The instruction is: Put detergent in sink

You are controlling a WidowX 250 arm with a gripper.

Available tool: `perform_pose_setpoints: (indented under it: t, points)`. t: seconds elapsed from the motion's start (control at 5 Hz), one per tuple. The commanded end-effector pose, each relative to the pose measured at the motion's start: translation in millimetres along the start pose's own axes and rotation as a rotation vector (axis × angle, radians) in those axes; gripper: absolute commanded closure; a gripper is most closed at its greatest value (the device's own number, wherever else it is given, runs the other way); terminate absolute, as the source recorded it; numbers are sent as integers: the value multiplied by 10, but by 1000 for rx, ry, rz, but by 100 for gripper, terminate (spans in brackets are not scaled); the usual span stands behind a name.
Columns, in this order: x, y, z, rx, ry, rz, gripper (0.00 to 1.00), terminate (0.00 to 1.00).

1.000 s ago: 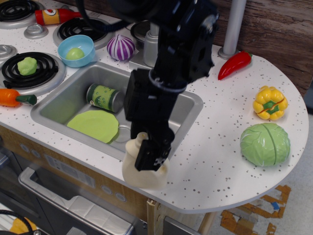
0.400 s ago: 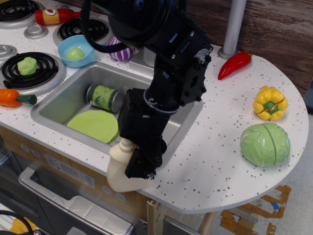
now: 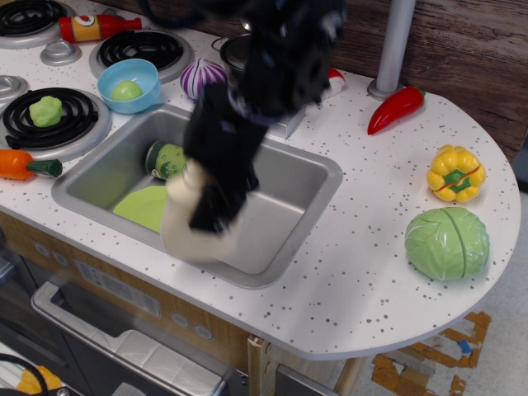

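The cream-beige detergent jug hangs in my gripper, which is shut on it. The jug is lifted over the front part of the steel sink, above the green plate. The black arm comes down from the top and hides the jug's handle side and the sink's drain. A green-labelled can lies in the sink behind the jug.
A blue bowl and a purple onion sit behind the sink. A carrot and stove burners are at the left. A red pepper, a yellow pepper and a cabbage lie on the right counter.
The gripper has carried the jug up and to the left, from the counter's front edge to above the sink basin. The arm has swung back and left with it.
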State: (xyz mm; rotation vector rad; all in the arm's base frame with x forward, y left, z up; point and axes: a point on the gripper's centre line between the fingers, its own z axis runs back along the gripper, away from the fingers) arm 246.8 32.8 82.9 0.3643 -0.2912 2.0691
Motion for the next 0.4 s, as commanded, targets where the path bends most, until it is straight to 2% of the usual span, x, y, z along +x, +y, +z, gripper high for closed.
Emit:
perform_pose_setpoints:
  t: [0.0,0.2]
  points:
    - [247,-634,30,-100,16,-137,100,0]
    - [134,-993,-131,-127,183,-265,100,100]
